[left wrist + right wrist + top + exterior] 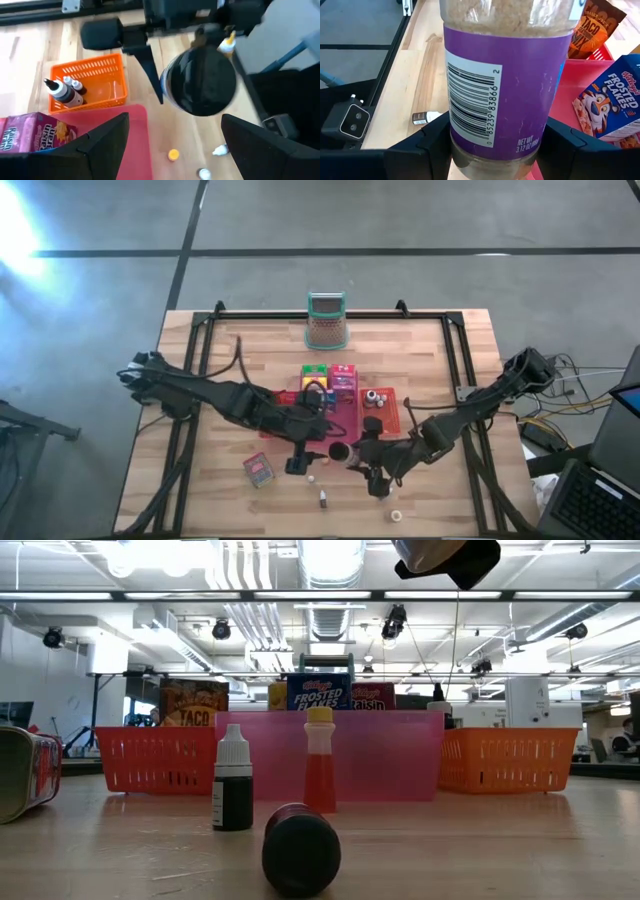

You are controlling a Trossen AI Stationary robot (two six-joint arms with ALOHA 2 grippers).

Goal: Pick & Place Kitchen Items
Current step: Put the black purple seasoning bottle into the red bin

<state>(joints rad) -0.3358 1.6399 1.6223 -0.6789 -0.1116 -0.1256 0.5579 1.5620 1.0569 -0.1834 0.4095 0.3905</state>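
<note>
The right hand point(492, 150) grips a rigid, smooth, purple-labelled spice jar point(505, 80) near its base, at six o'clock of the pink tray point(345, 420); the left hand point(172, 145) is spread, empty.

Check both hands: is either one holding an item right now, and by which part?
The right hand grips a purple-labelled spice jar between its fingers, by the lower body near one end. The left hand is open, holding nothing.

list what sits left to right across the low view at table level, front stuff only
tin lying on its side → dark bottle with white cap → dark jar lying on its side, end toward the camera → red bottle with yellow cap. The jar and red bottle overlap a little, so their order is close.
</note>
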